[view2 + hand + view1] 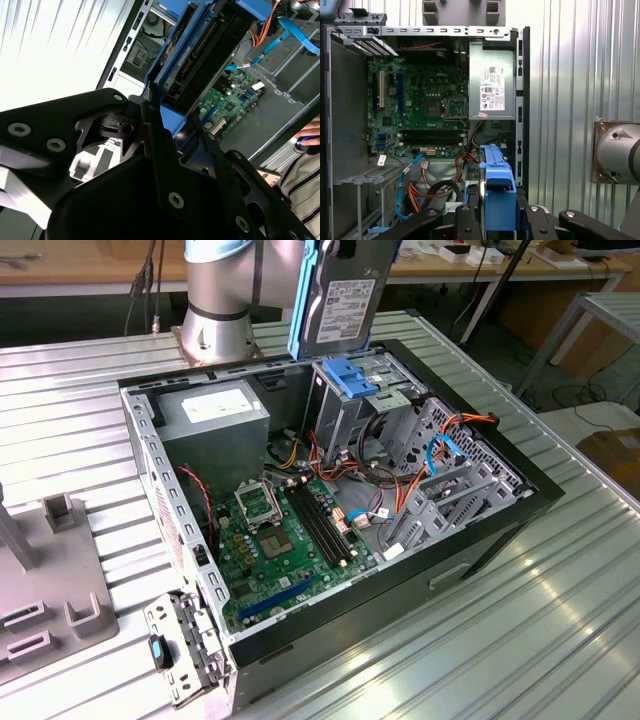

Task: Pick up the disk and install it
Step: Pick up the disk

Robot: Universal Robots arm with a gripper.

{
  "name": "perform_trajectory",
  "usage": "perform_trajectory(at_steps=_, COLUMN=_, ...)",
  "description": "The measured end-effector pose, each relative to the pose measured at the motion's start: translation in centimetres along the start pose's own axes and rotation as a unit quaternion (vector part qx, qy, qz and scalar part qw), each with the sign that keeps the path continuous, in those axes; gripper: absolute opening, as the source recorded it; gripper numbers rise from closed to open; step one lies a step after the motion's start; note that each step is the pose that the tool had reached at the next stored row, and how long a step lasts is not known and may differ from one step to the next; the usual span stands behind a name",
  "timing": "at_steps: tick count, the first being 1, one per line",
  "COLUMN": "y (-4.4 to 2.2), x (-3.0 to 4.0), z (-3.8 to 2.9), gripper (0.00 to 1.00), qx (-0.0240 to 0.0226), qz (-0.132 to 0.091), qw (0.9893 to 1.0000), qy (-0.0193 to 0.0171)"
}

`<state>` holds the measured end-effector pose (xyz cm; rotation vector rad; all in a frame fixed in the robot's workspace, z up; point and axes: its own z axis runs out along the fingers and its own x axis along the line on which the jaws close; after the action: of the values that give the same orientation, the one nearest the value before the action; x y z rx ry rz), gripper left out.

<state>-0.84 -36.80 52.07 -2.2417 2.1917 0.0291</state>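
Observation:
The disk (345,295), silver-grey with a white printed label and a blue plastic frame, hangs upright just above the drive cage (350,390) at the back of the open computer case (500,530). In both wrist views my gripper (497,220) (175,122) is shut on it, with the black fingers (532,215) pressed against the two sides of the blue frame. In the first wrist view the disk (497,192) appears edge-on over the cage, and in the second wrist view the disk (200,55) points down toward the case interior.
Inside the case lie the green motherboard (290,540), the grey power supply (215,410) and orange and blue cables (440,455). The arm's base (215,300) stands behind the case. A grey fixture (50,580) sits at the exterior view's left. A person's hand and striped sleeve (305,150) are beside the case.

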Motion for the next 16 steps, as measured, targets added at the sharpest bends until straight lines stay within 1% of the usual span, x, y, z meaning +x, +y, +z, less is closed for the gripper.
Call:
perform_trajectory(at_steps=7, y=-0.02, x=1.55, z=-0.02, gripper=0.37, qx=0.0, qz=0.0, qw=1.0, qy=0.0001)
perform_trajectory(at_steps=10, y=-0.04, x=1.88, z=-0.01, gripper=0.37, qx=0.0, qz=0.0, qw=1.0, qy=0.0001)
perform_trajectory(at_steps=16, y=-0.06, x=2.04, z=-0.01, gripper=0.37, qx=0.0, qz=0.0, qw=1.0, qy=0.0001)
